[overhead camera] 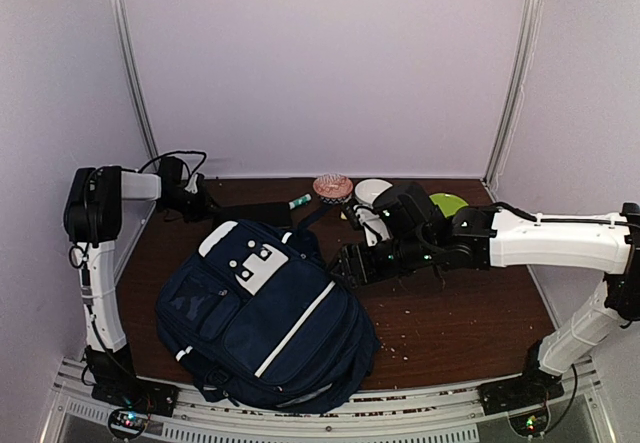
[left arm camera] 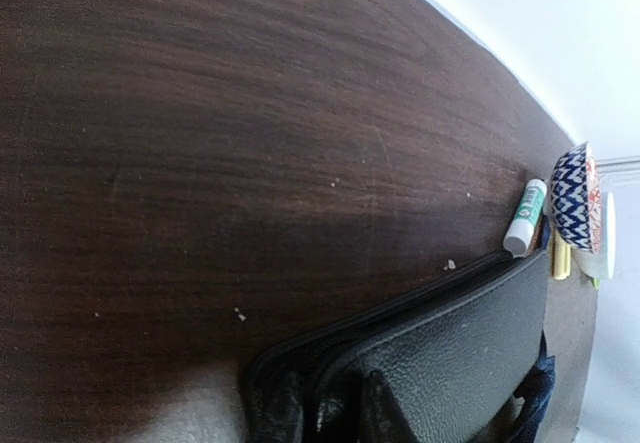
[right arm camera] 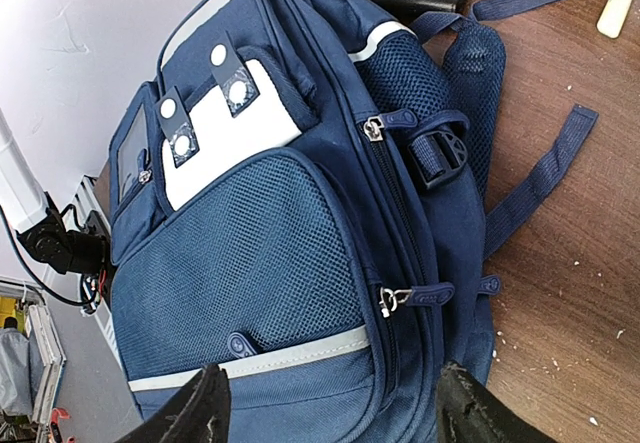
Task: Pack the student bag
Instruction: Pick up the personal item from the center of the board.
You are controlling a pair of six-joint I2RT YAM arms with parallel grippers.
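The student bag point(overhead camera: 265, 313), navy with white stripes and a white front patch, lies flat on the table at centre left. It also fills the right wrist view point(right arm camera: 280, 223), all its zips closed. My right gripper point(right arm camera: 335, 413) is open at the bag's right side point(overhead camera: 345, 263), its fingers point(right arm camera: 200, 408) spread over the lower front pocket and touching nothing. A zip pull point(right arm camera: 400, 298) lies just ahead of it. My left gripper point(overhead camera: 205, 205) is behind the bag at the left end of a black zip case point(overhead camera: 255, 213). Its dark fingers point(left arm camera: 275, 403) pinch the corner of that case point(left arm camera: 450, 353).
A white-and-green tube point(left arm camera: 525, 216) lies past the case's far end, next to a blue-patterned bowl point(left arm camera: 572, 198). A white bowl point(overhead camera: 372, 191) and a green plate point(overhead camera: 448, 203) sit at the back, behind my right arm. Crumbs dot the brown table point(overhead camera: 450, 313). White walls enclose three sides.
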